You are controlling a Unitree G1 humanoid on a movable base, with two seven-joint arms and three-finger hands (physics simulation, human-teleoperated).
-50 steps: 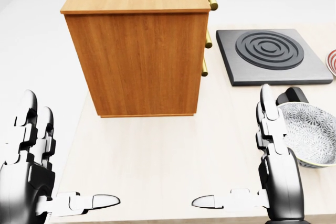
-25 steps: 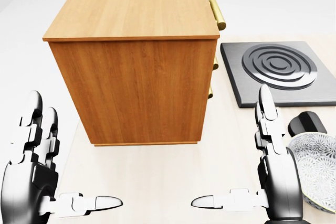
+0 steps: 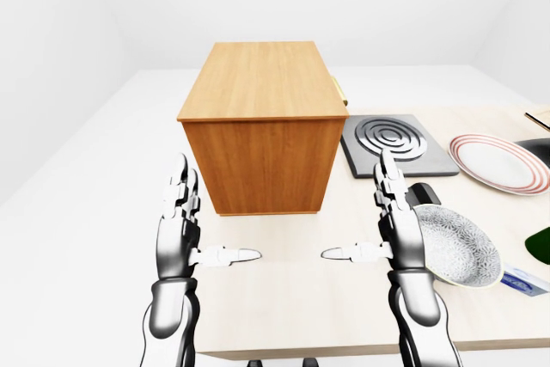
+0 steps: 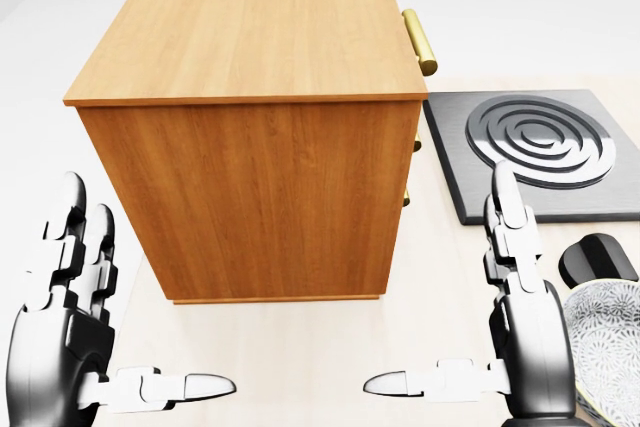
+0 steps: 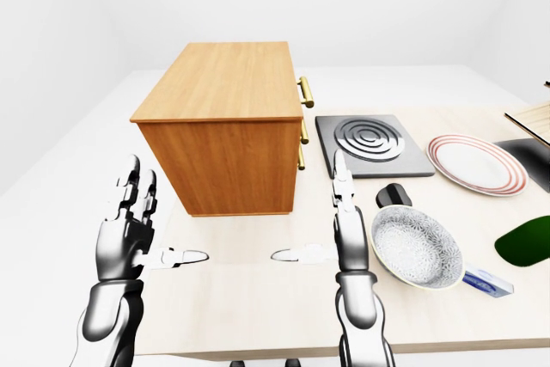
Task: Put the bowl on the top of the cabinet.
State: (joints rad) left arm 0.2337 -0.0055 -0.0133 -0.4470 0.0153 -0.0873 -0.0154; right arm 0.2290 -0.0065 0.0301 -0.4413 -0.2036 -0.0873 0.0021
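The grey patterned bowl [image 5: 417,247] stands on the light table, right of my right hand and apart from it; only its edge shows at the bottom right of the head view [image 4: 612,347]. The wooden cabinet [image 3: 262,126] with brass handles stands upright above both hands, and its flat top [image 4: 255,22] is bare. My left hand [image 3: 219,210] is open and empty, fingers up, thumb pointing right. My right hand [image 3: 354,205] is open and empty, thumb pointing left, between the cabinet and the bowl.
A dark hob plate with rings [image 3: 394,142] lies right of the cabinet. A small black object [image 3: 424,192] sits above the bowl. A red-rimmed plate [image 3: 498,162], a green thing [image 5: 524,242] and a small blue-white pack [image 5: 488,281] lie further right. The table's near edge [image 3: 344,351] runs below my hands.
The whole head view has shifted: the cabinet looms larger and lower, and the hob and bowl slid toward the bottom right. The camera moved. Both hands keep their open pose.
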